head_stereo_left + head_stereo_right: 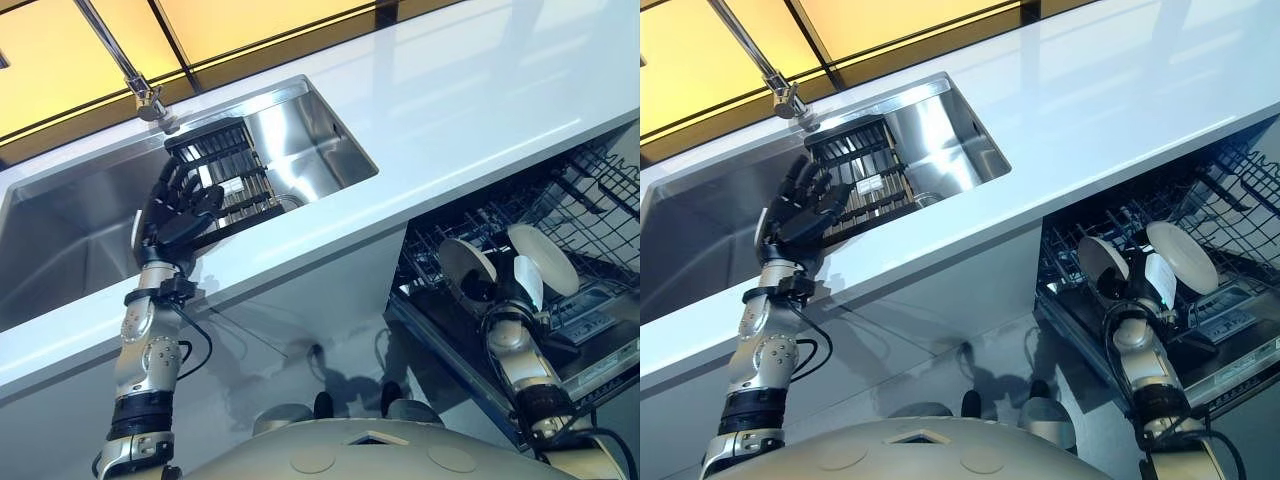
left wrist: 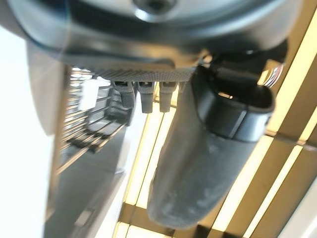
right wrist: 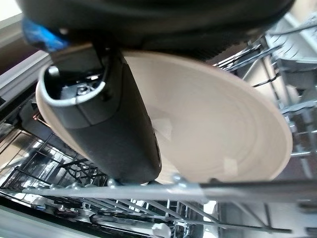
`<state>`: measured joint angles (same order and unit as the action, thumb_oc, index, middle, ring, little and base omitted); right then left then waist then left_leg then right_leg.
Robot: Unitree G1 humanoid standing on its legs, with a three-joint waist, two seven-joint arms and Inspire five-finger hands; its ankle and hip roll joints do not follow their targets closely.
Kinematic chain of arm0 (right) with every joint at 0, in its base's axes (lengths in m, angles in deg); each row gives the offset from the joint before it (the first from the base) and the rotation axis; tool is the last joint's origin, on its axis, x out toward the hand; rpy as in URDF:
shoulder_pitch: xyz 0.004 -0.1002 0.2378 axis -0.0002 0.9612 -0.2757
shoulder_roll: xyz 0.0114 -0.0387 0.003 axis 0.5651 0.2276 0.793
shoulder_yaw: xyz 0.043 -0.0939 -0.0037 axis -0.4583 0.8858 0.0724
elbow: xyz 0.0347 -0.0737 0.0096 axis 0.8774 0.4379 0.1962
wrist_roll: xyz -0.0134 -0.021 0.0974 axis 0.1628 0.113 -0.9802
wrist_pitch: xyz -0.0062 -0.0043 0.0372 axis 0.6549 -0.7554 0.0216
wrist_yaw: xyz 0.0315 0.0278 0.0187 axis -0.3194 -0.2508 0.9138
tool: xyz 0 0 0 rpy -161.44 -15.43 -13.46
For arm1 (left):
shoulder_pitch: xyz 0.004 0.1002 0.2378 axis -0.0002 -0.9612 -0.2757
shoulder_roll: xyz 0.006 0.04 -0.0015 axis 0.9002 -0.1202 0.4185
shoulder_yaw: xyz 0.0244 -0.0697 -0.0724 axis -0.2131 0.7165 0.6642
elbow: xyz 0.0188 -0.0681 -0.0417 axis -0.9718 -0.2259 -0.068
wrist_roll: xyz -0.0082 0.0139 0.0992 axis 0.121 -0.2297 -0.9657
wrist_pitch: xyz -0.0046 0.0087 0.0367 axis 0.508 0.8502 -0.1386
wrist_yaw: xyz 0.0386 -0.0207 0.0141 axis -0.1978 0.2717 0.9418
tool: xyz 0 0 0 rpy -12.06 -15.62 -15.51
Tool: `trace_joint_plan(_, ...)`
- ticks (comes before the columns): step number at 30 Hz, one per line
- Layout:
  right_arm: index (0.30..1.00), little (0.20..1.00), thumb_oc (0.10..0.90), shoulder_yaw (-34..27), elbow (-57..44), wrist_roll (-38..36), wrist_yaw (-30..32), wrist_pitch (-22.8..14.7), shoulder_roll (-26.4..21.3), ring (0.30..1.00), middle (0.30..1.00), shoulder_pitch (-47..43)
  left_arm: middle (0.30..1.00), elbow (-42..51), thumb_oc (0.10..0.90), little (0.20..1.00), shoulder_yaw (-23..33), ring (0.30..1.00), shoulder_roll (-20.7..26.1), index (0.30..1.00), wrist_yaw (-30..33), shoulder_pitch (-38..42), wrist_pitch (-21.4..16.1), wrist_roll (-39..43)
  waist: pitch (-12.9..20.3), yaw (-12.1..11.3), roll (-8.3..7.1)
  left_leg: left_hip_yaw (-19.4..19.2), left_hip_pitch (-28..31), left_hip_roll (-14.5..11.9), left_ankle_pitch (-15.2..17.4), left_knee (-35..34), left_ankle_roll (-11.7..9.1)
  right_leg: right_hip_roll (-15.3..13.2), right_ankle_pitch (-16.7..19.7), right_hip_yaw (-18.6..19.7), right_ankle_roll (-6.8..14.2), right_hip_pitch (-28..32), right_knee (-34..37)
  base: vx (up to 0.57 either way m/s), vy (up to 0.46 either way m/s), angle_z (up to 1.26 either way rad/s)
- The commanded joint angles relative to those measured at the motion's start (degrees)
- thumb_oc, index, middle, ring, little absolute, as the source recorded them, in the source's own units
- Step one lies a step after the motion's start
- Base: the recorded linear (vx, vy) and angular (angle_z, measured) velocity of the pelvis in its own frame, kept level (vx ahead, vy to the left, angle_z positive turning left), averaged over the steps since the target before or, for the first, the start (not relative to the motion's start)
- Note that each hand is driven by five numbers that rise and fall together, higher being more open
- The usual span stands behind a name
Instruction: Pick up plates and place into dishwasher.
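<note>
The right hand [image 1: 497,290] pinches a plate [image 3: 208,129] over the dishwasher rack [image 1: 590,200], beside 1 plate already standing there, so seating it between tines comes next, while the left hand [image 1: 178,205] hovers spread over the sink [image 1: 320,130].

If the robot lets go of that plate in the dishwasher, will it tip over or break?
Probably it stays up: the plate, pinched by the right hand, stands on edge among the rack's wire prongs. It looks stiff and glossy, so likely slippery and chippable if dropped. The left hand hovers open by the sink.
</note>
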<state>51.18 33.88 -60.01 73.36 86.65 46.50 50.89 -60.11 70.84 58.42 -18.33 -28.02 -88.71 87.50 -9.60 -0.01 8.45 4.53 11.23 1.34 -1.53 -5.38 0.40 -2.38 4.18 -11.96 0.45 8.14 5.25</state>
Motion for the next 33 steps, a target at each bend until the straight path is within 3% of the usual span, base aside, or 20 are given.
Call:
trace_joint_plan(1,0.900,0.900,0.800,1.98,-1.90,0.56,5.71,-0.94,-1.56,0.900,0.900,-3.24,0.900,4.04,0.800,0.900,2.21,0.900,1.99,0.900,-1.21,3.94,-3.76,-1.10,1.24,-2.57,-0.81,-1.95,-2.14,2.52,-1.01,0.38,1.19,-0.54,-6.91,0.45,0.70,-1.38,-7.70,0.00,-0.032,0.12)
trace_joint_plan(7,0.900,0.900,0.800,-3.61,-14.44,1.32,8.51,-8.62,-1.03,0.900,0.900,-3.48,0.900,2.68,0.800,0.900,3.77,0.900,3.02,0.900,-1.02,5.10,-2.46,-0.23,2.19,-1.81,-2.43,-2.10,-1.99,2.62,-0.56,0.38,1.90,-0.22,-6.16,0.77,1.45,-1.45,-7.02,-0.02,-0.038,0.06)
trace_joint_plan(11,0.900,0.900,0.800,-7.83,-19.80,-4.07,6.97,-13.06,-1.59,0.900,0.900,-2.90,0.900,2.07,0.800,0.900,5.27,0.900,3.86,0.900,-0.81,5.40,-1.65,0.51,3.40,-1.02,-3.54,-2.40,-1.34,2.92,0.26,0.38,2.29,0.13,-6.25,1.78,1.90,-1.36,-6.66,0.00,-0.016,-0.06)
trace_joint_plan(20,0.900,0.900,0.800,-13.35,-23.60,-10.69,3.47,-16.31,-2.11,0.900,0.900,-0.95,0.900,1.30,0.800,0.900,7.40,0.900,5.81,0.900,-1.18,5.34,-1.74,1.62,5.55,0.25,-5.46,-4.02,-0.84,3.00,1.60,0.38,2.70,0.84,-5.88,3.04,2.57,-1.15,-5.09,-0.02,-0.029,-0.14)
trace_joint_plan(28,0.900,0.900,0.800,-14.53,-26.15,-19.78,-4.20,-17.74,2.85,0.900,0.900,5.10,0.900,-0.58,0.800,0.900,9.99,0.900,5.45,0.900,-3.39,3.68,-5.16,1.83,6.79,1.80,-6.44,-6.45,-1.30,2.56,2.44,0.38,2.89,1.05,-5.85,3.92,2.98,-2.21,-4.83,-0.02,-0.008,-0.13)
trace_joint_plan(31,0.900,0.900,0.800,-15.58,-24.66,-24.89,-1.85,-20.02,5.04,0.900,0.900,7.00,0.900,-1.26,0.800,0.900,10.86,0.900,5.17,0.900,-3.72,3.04,-6.54,1.18,6.99,2.31,-6.52,-7.31,-1.44,2.38,2.67,0.38,3.04,1.07,-6.00,4.25,3.03,-2.47,-4.73,-0.02,0.009,-0.21)
trace_joint_plan(33,0.900,0.900,0.800,-17.24,-23.21,-32.42,-0.64,-23.81,8.00,0.900,0.900,7.43,0.900,-1.90,0.800,0.900,11.35,0.900,5.06,0.900,-3.64,3.07,-7.14,0.74,7.02,2.72,-6.40,-7.84,-1.45,2.28,2.86,0.38,3.20,1.05,-6.21,4.40,3.01,-2.62,-4.91,-0.01,0.018,-0.12)
